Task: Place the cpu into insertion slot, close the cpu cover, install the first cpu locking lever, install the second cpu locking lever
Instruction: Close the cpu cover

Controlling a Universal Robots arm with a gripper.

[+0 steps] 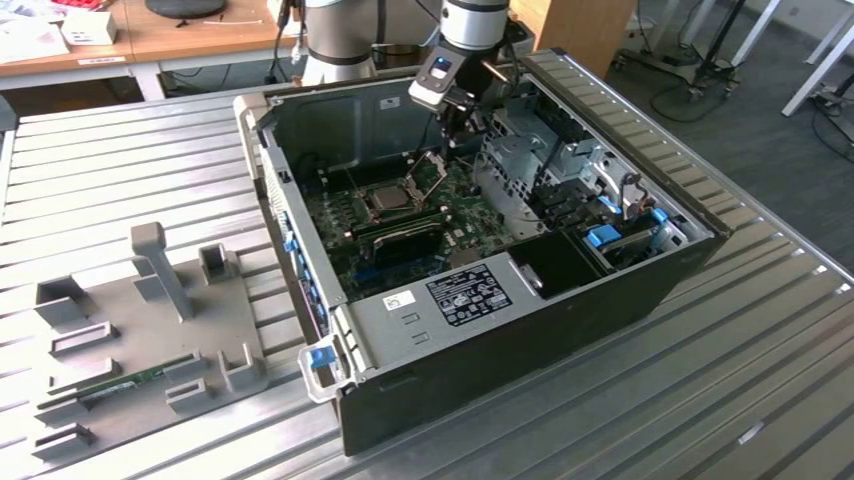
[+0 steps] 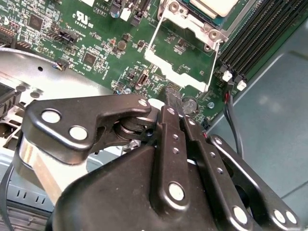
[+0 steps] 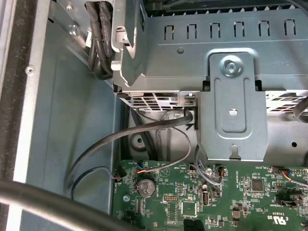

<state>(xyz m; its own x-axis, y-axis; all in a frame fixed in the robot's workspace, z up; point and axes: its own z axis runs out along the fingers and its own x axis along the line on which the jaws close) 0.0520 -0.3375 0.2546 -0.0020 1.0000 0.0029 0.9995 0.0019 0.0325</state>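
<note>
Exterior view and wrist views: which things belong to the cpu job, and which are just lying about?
Job: cpu in insertion slot; cpu cover, raised; claw near it.
Lying about: grey fixture tray, memory stick on it, coin battery, drive cage.

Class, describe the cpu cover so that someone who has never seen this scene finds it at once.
Look into the open computer case, at its green motherboard. Beside the cpu stands the cpu cover, by the gripper: a thin silver frame with a big square window, raised open, unlike the solid cpu.
</note>
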